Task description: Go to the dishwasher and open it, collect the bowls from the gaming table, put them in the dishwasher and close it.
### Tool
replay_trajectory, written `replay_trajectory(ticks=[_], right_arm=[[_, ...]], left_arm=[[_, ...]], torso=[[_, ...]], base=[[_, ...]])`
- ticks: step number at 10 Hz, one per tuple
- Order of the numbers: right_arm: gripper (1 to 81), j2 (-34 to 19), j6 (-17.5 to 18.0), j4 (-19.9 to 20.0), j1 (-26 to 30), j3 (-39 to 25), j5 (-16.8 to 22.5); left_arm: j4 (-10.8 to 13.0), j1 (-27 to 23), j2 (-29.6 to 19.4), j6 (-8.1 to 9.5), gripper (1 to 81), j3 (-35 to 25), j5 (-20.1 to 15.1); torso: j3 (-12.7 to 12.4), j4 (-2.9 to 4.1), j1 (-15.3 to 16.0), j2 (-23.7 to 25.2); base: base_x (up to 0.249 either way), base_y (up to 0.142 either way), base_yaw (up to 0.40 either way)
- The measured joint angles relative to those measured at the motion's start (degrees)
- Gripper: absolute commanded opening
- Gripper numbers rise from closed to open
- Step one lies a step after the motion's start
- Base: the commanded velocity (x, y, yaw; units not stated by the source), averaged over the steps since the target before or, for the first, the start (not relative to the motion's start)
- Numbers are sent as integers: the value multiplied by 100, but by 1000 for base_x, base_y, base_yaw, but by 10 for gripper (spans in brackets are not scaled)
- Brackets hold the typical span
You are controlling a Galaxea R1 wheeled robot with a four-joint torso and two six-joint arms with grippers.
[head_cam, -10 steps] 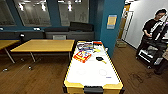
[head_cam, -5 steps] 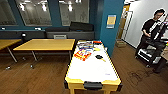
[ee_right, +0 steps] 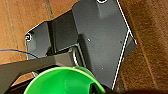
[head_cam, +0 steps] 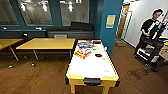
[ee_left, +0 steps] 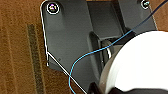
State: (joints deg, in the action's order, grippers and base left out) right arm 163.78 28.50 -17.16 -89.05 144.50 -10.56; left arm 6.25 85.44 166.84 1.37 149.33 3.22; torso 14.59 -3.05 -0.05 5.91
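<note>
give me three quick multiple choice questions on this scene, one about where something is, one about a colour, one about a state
1. Where does the person stand, seen from the head view?
A. far right, beside the teal wall
B. behind the wooden table on the left
C. at the near end of the game table

2. What colour is the bowl in the right wrist view?
A. white
B. green
C. red

3. What is the far end of the game table like?
A. bare
B. covered by a cloth
C. cluttered with colourful items

Answers: 1 A, the person is at the right past the teal wall. 2 B, the bowl is bright green. 3 C, colourful items lie on the far part of the game table.
</note>
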Motion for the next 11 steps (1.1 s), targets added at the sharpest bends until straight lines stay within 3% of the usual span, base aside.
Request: replay_trajectory(ticks=[2,8,11], right_arm=[[10,26,0,-6,0,32,4],[10,46,-1,-107,7,44,9],[10,89,-1,-155,-15,49,12]], left_arm=[[0,0,-2,0,10,9,-6],[0,-17,20,-5,10,11,68],[0,50,17,-7,10,11,-5]], torso=[[0,0,0,0],[-5,0,6,5],[-282,0,10,5]], base=[[-112,0,0],[0,0,0],[0,0,0]])
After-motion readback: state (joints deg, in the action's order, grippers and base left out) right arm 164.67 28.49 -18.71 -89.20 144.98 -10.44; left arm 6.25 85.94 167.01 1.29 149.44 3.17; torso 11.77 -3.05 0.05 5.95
